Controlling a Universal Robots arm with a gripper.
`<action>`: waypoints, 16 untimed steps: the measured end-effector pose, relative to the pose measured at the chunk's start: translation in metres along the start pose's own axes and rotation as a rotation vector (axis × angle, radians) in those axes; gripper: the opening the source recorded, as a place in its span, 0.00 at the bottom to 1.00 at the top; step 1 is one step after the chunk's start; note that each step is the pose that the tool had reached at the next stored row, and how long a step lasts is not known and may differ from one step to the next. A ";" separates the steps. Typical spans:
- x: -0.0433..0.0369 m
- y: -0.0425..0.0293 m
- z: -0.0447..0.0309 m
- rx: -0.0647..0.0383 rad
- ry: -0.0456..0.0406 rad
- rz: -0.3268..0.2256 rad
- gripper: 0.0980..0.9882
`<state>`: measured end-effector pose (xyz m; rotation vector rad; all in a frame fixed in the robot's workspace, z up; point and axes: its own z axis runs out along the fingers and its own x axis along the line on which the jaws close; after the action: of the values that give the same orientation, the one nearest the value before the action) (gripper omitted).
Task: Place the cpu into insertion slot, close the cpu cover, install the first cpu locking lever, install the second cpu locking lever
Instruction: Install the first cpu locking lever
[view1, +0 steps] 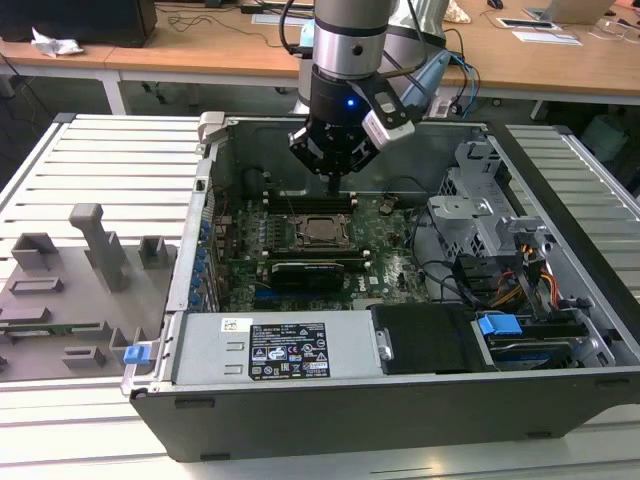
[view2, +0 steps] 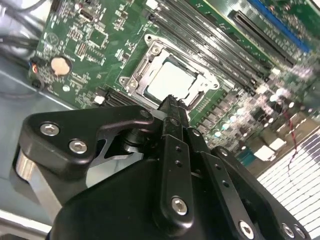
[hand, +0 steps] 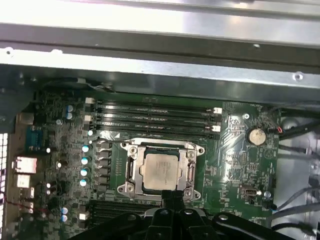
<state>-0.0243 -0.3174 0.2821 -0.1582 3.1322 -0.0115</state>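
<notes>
Status: cpu (hand: 159, 171) seated, cpu cover (hand: 192, 170) down over it. Pincer (view2: 172, 104) closed, empty, hovering near the cover's edge. Locking stage judged in hand; calls for fine tip placement.

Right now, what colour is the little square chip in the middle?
The cpu is pale silver-grey, clearest in the first wrist view.

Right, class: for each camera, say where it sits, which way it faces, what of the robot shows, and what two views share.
Exterior view: off the arm, looking down into the open computer case; arm and tool show.
First wrist view: on the arm, facing down at the green board; tool tip shows.
Second wrist view: on the arm, looking slantwise along the tool.
Both wrist views share the cpu.
</notes>
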 end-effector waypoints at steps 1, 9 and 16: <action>0.0000 0.0000 0.0001 0.000 -0.0001 -0.017 0.01; 0.0001 0.0000 0.0005 -0.003 -0.0020 -0.174 0.01; 0.0160 0.0016 0.0007 -0.002 -0.0112 -0.182 0.01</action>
<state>-0.0404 -0.3174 0.2814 -0.4416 3.0944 -0.0087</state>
